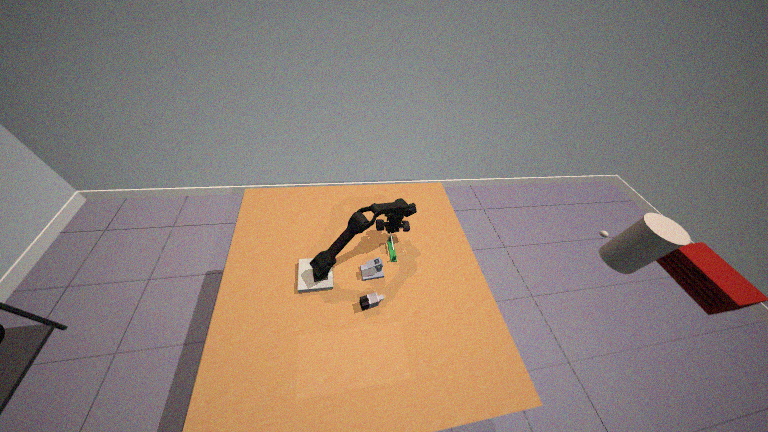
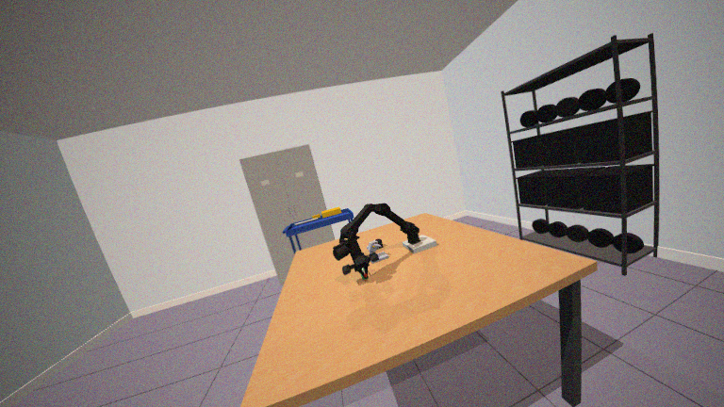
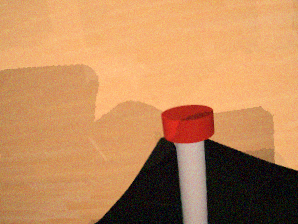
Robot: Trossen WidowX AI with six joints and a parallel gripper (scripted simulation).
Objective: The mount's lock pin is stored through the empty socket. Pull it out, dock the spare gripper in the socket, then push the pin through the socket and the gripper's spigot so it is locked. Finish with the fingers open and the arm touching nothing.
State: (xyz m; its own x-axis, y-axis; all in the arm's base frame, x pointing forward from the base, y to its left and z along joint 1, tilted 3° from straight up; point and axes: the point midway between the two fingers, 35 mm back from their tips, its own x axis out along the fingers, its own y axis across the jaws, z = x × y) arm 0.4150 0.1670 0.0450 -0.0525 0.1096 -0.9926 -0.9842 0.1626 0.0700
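Observation:
My gripper (image 1: 392,252) (image 2: 363,272) is shut on the lock pin (image 3: 192,189), a white shaft with a red cap (image 3: 188,123) that sticks out ahead of the fingers. The gripper points down at the orange table, beyond and to the right of the mount. The pin's cap hangs just above the table top in the wrist view. The grey mount (image 1: 371,268) (image 2: 377,245) with its socket stands on the table near the arm's base. The spare gripper (image 1: 369,300), black with a light spigot, lies on the table in front of the mount, apart from it.
The arm's white base plate (image 1: 314,279) (image 2: 419,245) sits left of the mount. The orange table (image 1: 375,365) (image 2: 455,283) stretches wide around them. Off the table are a black shelf rack (image 2: 586,152), a blue cart (image 2: 316,222), and a grey cylinder (image 1: 641,242) beside a red block (image 1: 708,276).

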